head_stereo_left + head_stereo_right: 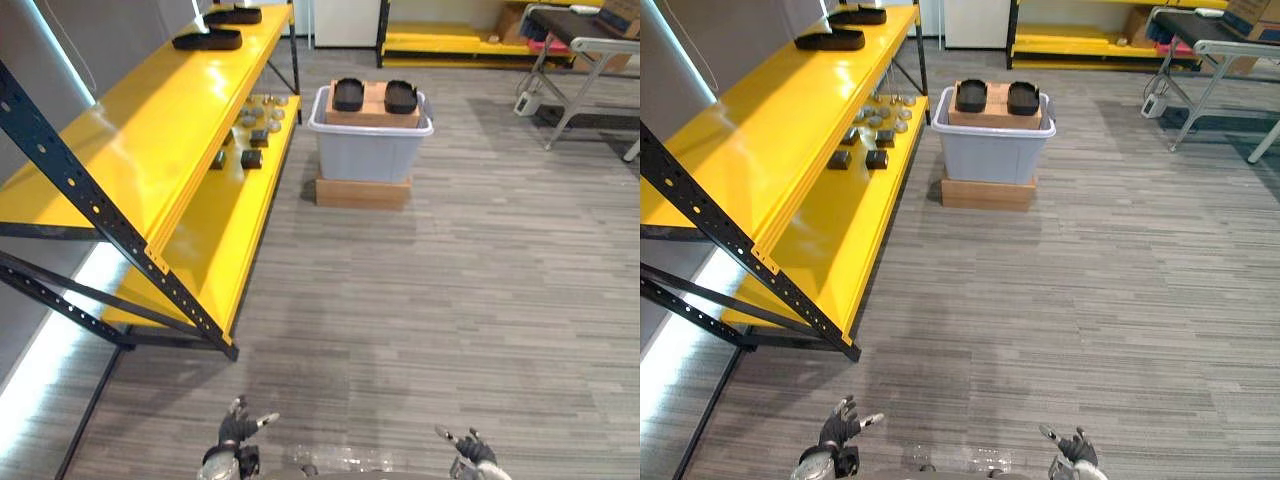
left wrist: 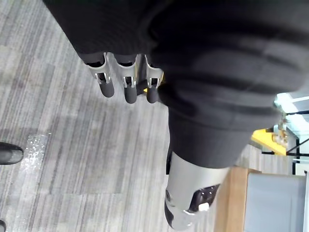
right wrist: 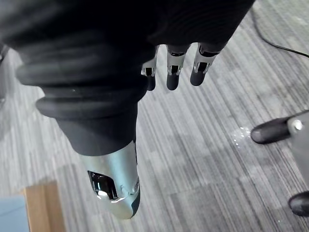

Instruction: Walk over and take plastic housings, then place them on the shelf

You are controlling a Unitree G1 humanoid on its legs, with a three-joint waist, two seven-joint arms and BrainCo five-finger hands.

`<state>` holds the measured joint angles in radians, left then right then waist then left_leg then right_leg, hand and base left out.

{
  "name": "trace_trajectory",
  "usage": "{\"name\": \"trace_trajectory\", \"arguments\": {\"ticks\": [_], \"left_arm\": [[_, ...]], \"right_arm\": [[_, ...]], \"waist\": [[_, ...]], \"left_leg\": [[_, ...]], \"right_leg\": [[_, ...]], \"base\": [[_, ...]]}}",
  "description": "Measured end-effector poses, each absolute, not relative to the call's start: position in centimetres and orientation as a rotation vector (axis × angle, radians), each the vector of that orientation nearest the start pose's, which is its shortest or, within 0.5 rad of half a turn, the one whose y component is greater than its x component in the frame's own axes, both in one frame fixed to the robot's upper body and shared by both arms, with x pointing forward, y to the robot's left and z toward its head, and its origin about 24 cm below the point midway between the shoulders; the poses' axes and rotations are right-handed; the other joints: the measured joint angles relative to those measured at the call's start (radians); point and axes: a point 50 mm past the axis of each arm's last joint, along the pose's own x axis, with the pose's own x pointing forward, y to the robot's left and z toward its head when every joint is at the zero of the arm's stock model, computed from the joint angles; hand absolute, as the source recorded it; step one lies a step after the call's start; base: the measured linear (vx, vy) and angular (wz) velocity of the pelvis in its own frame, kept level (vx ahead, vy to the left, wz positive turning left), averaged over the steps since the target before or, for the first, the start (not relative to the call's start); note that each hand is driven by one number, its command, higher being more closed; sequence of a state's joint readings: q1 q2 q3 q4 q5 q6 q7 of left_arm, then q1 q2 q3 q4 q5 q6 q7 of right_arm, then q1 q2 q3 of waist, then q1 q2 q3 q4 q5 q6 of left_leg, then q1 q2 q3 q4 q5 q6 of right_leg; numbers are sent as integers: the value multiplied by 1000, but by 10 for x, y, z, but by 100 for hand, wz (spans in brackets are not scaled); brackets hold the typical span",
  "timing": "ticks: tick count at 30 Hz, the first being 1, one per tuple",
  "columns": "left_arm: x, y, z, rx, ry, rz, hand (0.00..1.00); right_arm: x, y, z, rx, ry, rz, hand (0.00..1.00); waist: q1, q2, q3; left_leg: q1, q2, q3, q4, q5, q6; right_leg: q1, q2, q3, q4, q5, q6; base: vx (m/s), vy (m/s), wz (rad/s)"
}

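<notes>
Left eye view, bottom edge: left hand (image 1: 238, 428) and right hand (image 1: 470, 447) hanging low, fingers relaxed and apart, holding nothing. Beyond them, striped grey floor (image 1: 420, 300). To the left, yellow shelf (image 1: 150, 130), with small parts (image 1: 250, 135) on its lower level. Further ahead, two black plastic housings (image 1: 348, 94) side by side on a cardboard box (image 1: 373, 108) sitting in a grey bin (image 1: 368, 150), well apart from both hands. Farthest, two similar black shells (image 1: 207, 40) lying on the shelf's upper level. Probably light, stiff, rather slick mouldings; best gripped across the narrow width, thumb opposite fingers, kept level. Calls for walking forward first.
</notes>
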<state>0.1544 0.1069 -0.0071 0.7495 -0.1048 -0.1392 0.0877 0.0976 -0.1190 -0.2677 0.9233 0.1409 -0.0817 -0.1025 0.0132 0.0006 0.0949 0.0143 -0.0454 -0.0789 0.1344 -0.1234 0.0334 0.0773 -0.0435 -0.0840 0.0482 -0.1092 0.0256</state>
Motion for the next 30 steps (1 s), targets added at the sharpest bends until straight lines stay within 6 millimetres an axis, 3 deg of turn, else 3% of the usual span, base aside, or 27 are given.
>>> {"name": "trace_trajectory", "arguments": {"ticks": [7,17,24,28,30], "left_arm": [[137,208,-122,97,741,194,0],[136,213,-118,81,717,237,0],[131,215,-110,75,679,260,0],[132,216,-101,63,629,281,0],[133,217,-99,66,614,282,0]], "right_arm": [[120,-262,-131,-3,868,-475,0],[135,-263,-122,-9,807,-468,0],[141,-265,-117,-4,771,-480,0],[142,-260,-117,24,758,-501,0],[144,-252,-115,47,738,-495,0]], "waist": [[0,5,4],[-2,10,36],[2,28,40],[4,25,46],[-2,18,60]], "left_leg": [[4,-2,-2,0,0,0],[-12,-4,-3,-1,-6,6],[-93,2,34,125,-101,8],[-124,-1,77,255,-209,37],[-76,-8,83,266,-243,62]], "right_leg": [[11,-10,2,-18,10,0],[-22,-10,19,-18,23,10],[-81,-2,68,31,-5,34],[-205,-14,100,340,-141,74],[-329,-41,61,646,-164,85]], "base": [[21,10,-1],[-65,3,-6],[-25,45,-22],[128,78,-27],[201,58,-8]]}}
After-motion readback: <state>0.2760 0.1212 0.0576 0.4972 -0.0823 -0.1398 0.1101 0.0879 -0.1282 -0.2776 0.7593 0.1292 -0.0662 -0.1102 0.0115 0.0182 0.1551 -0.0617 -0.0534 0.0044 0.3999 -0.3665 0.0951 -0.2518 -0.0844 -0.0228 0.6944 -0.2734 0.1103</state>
